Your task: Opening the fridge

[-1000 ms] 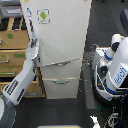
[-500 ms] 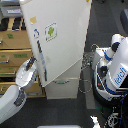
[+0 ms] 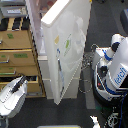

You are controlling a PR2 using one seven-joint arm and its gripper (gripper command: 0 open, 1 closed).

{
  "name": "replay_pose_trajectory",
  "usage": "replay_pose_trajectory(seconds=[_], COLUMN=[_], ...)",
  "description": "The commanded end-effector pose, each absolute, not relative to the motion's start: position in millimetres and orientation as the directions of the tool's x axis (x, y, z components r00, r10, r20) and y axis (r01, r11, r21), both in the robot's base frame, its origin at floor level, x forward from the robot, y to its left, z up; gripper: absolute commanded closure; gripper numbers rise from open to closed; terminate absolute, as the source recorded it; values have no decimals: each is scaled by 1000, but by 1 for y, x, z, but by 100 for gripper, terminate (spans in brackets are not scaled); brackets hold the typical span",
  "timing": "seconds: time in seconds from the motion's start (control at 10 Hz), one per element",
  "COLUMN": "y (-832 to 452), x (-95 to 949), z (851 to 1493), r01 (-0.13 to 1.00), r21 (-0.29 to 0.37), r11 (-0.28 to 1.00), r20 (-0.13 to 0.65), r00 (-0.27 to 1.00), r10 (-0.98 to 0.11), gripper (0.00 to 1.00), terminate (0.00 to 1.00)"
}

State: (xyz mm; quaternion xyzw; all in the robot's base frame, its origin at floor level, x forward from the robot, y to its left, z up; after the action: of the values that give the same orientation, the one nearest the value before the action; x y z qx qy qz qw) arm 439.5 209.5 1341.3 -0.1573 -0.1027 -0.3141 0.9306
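Dark floor [image 3: 75, 112] is left free below the tall white fridge [image 3: 62, 50], its door swung wide. The white gripper [image 3: 21, 84] is seen beside the tan wooden cabinet [image 3: 17, 55]; its jaw state cannot be told.

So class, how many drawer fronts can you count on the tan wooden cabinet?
4: stacked on the exterior view's left, top, second, third, lowest partly hidden by the robot arm. More may be hidden.

White rounded arm shell [image 3: 12, 97] with dark-fingered white gripper [image 3: 19, 84] and black joints
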Motion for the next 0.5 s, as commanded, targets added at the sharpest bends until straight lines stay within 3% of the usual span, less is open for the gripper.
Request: replay_pose_trajectory(seconds=[0.1,0.5], y=[248,105], x=[584,648], z=[1116,1113], r01=[469,593], r21=[-17,3], r11=[883,805], r20=[21,41], r00=[883,805], r10=[-469,-592], gripper=[0,0], terminate=[0,0])
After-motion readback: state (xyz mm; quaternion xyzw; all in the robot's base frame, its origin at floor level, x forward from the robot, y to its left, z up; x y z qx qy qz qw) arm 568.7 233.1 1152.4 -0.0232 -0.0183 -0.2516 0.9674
